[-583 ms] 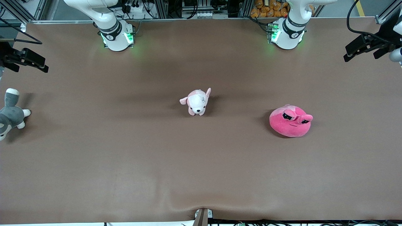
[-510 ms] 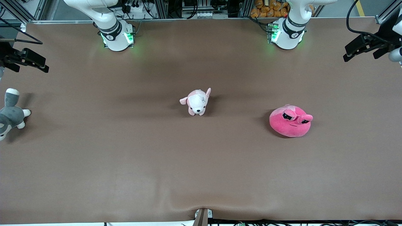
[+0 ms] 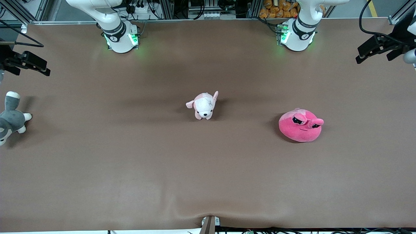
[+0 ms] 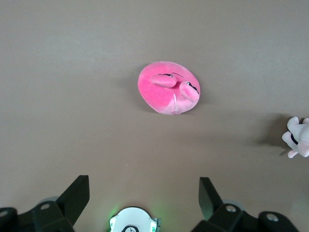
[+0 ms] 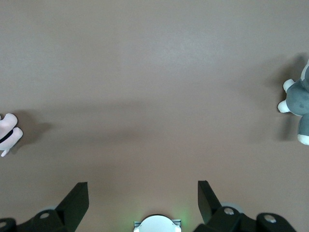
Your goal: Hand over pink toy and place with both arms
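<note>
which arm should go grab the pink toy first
Probably the left. The pink toy lies toward the left arm's end of the table, and the open left gripper has it in its wrist view. The right gripper, also open, sees only the puppy plush and grey plush.

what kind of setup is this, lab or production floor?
Most likely a robotics lab bench: two arms bolted along one edge of a brown-covered table, aluminium framing and cabling above it, and only plush props out, such as the pink toy and a small puppy plush.
</note>
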`<state>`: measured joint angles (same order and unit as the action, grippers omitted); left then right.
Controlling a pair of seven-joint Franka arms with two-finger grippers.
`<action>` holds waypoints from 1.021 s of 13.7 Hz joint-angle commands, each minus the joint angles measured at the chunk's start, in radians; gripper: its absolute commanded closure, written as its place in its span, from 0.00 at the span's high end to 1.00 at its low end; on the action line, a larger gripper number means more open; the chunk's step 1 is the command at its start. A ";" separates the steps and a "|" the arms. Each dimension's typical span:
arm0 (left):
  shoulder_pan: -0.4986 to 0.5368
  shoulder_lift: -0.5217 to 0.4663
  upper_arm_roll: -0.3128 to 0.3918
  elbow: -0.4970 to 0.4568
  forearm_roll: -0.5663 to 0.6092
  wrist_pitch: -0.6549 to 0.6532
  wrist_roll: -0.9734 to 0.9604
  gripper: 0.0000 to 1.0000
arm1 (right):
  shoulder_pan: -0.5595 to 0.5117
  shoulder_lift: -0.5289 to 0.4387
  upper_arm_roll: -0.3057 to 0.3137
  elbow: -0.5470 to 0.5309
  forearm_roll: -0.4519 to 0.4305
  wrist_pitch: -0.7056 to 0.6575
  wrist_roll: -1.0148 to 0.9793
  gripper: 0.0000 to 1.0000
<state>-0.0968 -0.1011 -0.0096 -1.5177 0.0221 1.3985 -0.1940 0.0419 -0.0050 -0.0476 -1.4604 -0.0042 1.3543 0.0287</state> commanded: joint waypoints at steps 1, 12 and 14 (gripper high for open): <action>-0.029 -0.003 0.003 0.008 0.019 -0.012 -0.001 1.00 | -0.002 0.003 0.008 0.006 -0.011 -0.004 0.002 1.00; -0.024 0.004 0.002 0.008 0.019 -0.013 -0.001 1.00 | -0.042 0.011 -0.001 0.005 -0.013 0.012 0.008 1.00; -0.026 0.007 0.000 0.007 0.019 -0.013 -0.001 1.00 | -0.054 0.029 -0.001 0.002 -0.011 0.038 -0.001 1.00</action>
<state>-0.1176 -0.0988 -0.0078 -1.5193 0.0248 1.3967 -0.1947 0.0119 0.0054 -0.0556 -1.4609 -0.0053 1.3735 0.0305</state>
